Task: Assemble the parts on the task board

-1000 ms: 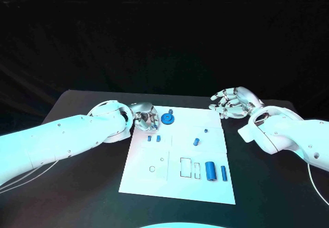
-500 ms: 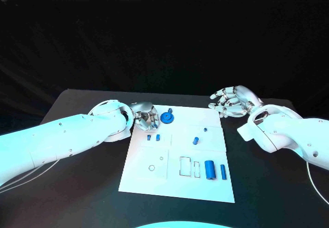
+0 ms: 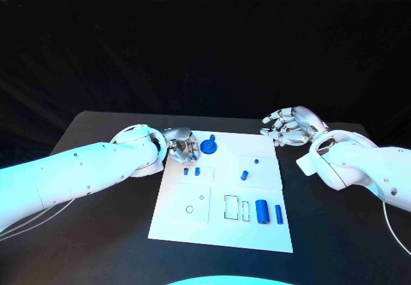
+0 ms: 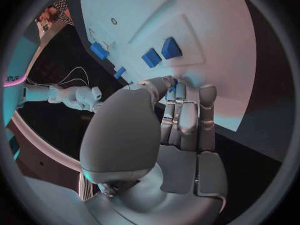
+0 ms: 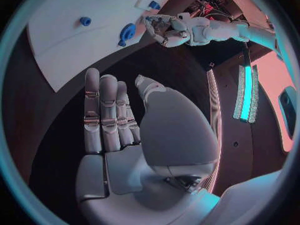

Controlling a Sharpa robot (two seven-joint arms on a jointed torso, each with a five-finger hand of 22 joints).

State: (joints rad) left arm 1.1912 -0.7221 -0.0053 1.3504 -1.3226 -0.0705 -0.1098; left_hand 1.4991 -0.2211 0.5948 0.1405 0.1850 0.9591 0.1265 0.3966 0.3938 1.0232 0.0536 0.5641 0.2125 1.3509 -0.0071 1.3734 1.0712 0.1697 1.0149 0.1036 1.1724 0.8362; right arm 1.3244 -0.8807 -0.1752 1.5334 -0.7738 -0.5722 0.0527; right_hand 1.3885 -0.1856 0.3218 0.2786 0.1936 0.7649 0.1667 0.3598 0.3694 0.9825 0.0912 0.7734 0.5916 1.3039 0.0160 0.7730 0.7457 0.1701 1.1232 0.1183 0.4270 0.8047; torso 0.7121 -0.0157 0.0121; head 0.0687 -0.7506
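Left hand sat at the board's far left corner, fingertips pinching a small blue part. Right hand hovered off the far right corner, fingers spread, empty. Risk I judged: a loose hold lets that part slip or skid across the board.

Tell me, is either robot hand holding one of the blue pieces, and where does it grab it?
The right hand holds nothing; its fingers are spread above the table. The left hand sits beside the blue gear-like part, fingertips pinching a small blue piece.
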